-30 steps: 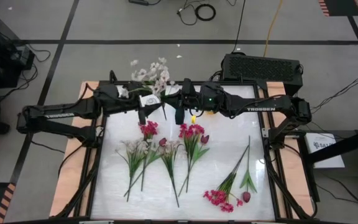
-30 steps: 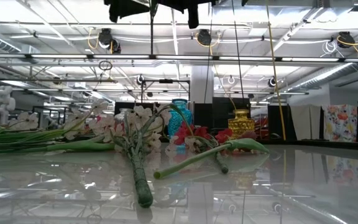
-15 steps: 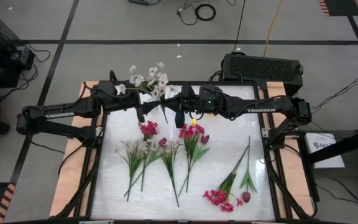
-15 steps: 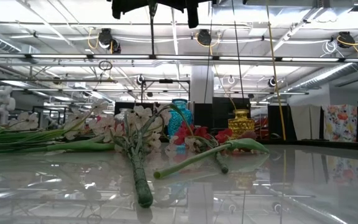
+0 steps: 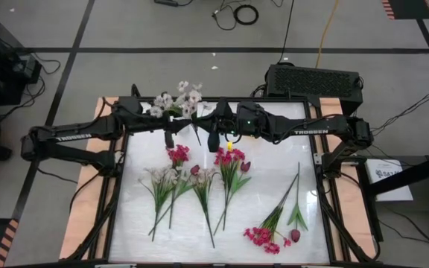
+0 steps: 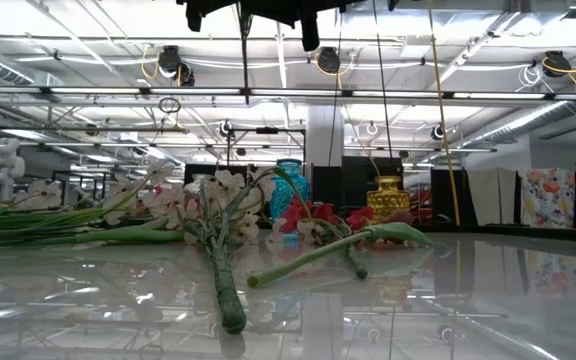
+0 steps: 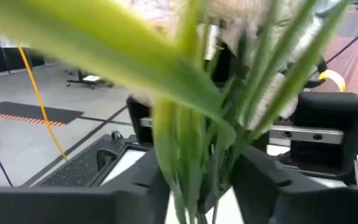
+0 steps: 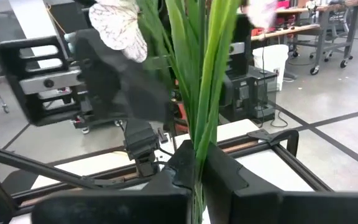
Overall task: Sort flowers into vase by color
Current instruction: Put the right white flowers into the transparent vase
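A white flower sprig (image 5: 177,100) stands upright in the air over the table's far middle, between my two grippers. My left gripper (image 5: 188,117) reaches in level from the left and is closing on its green stems (image 7: 194,155). My right gripper (image 5: 205,119) comes level from the right and is shut on the same stems (image 8: 199,112). The stem's lower end (image 6: 243,60) hangs below them. A blue vase (image 6: 290,185) and a yellow vase (image 6: 388,198) stand at the far side. My left gripper has the bundle of green stems (image 7: 191,186) between its two fingers (image 7: 260,186), below the blossoms. The fingers come level from the table's left, across the stems. The sprig stands upright, clear of the table. My right gripper pinches the green stems (image 8: 197,163) between its two fingers (image 8: 229,180), below a white blossom (image 8: 120,28). The fingers come level from the table's right and lie across the stems. The sprig is upright and lifted clear.
More flowers lie on the white tabletop. There are magenta clusters (image 5: 177,154) (image 5: 228,156) (image 5: 263,237), maroon tulips (image 5: 195,170) (image 5: 295,235) and white sprigs (image 5: 159,179) (image 5: 203,179). A black box (image 5: 313,78) stands beyond the far right corner.
The white sprig's blossoms have drawn in from beyond the far edge toward the grippers, so the sprig stands more upright. Both arms have stayed in place.
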Robot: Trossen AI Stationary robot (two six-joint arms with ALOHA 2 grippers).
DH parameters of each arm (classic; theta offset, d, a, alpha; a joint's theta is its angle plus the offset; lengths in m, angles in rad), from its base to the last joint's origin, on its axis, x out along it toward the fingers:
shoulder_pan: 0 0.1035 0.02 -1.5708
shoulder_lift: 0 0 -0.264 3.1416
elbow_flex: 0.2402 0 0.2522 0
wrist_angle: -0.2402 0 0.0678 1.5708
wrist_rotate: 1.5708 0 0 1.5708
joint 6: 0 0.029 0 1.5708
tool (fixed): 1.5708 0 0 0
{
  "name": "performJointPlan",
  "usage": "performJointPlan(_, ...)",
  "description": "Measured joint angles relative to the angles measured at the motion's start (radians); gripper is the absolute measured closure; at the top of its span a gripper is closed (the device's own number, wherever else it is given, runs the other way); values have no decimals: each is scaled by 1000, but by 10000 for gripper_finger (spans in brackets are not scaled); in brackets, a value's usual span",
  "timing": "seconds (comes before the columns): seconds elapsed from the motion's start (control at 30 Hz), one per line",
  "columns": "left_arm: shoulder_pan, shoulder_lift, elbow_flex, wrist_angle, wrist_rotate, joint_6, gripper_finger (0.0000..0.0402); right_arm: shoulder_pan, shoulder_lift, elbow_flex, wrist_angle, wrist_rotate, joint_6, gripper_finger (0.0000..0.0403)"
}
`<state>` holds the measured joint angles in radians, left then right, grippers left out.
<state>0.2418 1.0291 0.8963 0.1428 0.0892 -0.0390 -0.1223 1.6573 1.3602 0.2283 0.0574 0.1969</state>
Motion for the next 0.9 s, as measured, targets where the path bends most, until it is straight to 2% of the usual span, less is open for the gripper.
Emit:
performJointPlan(0.2,67,-18,0,-6,99,-6,386,0,0,0,3,3,0,336)
performJointPlan(0.4,159,-47,0,-31,193,-32,378,-1,-18,0,-32,34,-21,257)
performJointPlan(0.57,299,-105,0,-93,252,-44,393,1,-87,0,-266,145,-68,203)
performJointPlan(0.7,409,-144,-12,-143,272,-65,393,20,-111,-18,-405,156,-43,176)
performJointPlan(0.8,467,-150,-31,-146,293,-104,387,60,-111,-72,-382,149,-19,167)
performJointPlan(0.9,508,-143,-47,-155,307,-138,387,107,-111,-134,-276,148,-10,165)
